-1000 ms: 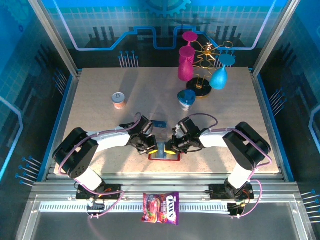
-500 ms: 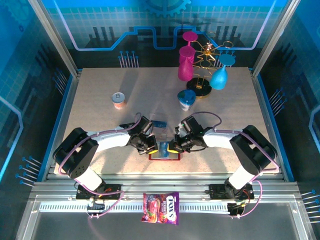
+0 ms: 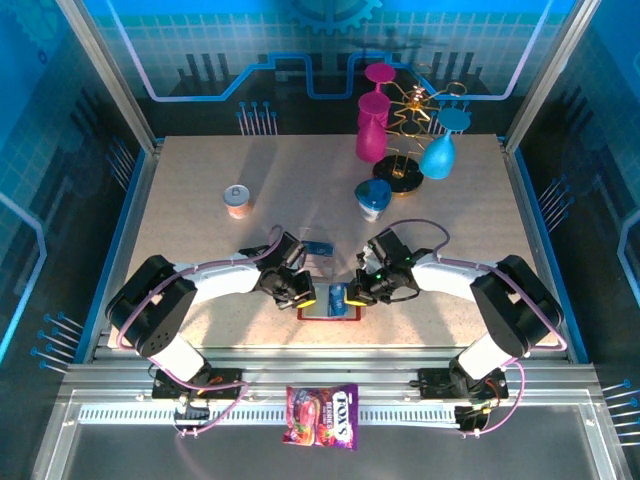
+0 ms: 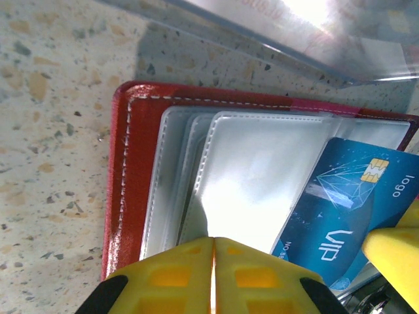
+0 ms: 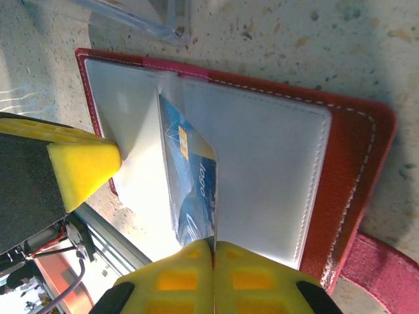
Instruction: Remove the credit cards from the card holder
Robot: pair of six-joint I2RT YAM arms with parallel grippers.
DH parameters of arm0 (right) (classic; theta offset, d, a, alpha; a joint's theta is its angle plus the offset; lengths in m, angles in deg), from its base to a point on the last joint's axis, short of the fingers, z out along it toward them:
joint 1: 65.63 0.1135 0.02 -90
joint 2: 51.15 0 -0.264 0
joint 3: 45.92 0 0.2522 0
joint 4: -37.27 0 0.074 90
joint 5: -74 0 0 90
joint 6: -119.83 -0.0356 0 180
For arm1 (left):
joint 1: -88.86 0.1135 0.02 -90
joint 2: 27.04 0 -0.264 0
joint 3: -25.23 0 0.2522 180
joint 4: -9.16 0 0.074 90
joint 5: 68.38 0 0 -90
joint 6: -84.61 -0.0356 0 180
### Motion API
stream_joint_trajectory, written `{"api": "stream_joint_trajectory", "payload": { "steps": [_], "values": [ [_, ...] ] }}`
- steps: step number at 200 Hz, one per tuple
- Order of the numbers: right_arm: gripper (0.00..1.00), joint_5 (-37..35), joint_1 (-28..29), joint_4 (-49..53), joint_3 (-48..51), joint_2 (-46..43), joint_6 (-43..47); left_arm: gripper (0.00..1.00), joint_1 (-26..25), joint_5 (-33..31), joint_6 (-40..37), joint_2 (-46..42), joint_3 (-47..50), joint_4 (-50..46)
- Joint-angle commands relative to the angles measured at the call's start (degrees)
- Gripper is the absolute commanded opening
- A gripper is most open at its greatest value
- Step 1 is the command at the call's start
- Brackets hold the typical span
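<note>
1 dark red card holder (image 3: 328,312) lies open near the table's front edge, between 2 grippers. 1 blue card (image 4: 340,209) shows in it, still in its clear pocket (image 4: 262,176) and tilted up on edge. The left gripper (image 4: 213,252) has its fingers pressed together on the edge of a clear pocket leaf. The right gripper (image 5: 213,252) is pinched tight on the card pocket's near edge. 1 transparent tray (image 4: 262,23) sits just behind the holder. Compared with 1.0 s ago, the right gripper and the card have shifted to the right, away from the left gripper, which has stayed put on the holder.
</note>
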Motion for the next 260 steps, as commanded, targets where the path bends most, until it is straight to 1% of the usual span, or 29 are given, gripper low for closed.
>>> {"api": "stream_joint_trajectory", "payload": {
  "steps": [1, 32, 67, 103, 130, 193, 260],
  "values": [
    [0.08, -2.40, -0.76, 4.08, -0.87, -0.95, 1.29, 0.10, -0.24, -0.81, -1.05, 0.08, -0.56, -3.22],
    [0.08, -3.92, -0.76, 5.27, -0.95, -2.02, 1.57, 0.10, -0.34, -0.82, -0.96, 0.03, -0.64, -3.22],
    [0.09, -3.77, -0.59, 4.74, -1.23, -2.02, 0.91, 0.10, -0.31, -0.75, -1.08, 0.12, -0.69, -3.22],
    [0.13, -0.82, 0.05, 1.40, -1.00, -0.82, -0.74, 0.10, -0.28, -0.80, -0.91, 0.13, -0.56, -2.78],
    [0.15, -0.24, 0.87, -0.57, -0.86, -0.26, -2.24, 0.10, -0.35, -0.67, -0.84, 0.08, -0.54, -2.69],
    [0.14, -0.89, 1.43, -0.91, -0.91, -0.10, -2.84, 0.10, -0.31, -0.64, -0.83, -0.40, -0.66, -2.66],
    [0.09, -2.14, 1.44, 1.32, -1.83, -1.78, -1.80, 0.11, -0.23, -0.37, -0.03, -2.63, -1.15, -2.76]
  ]
}}
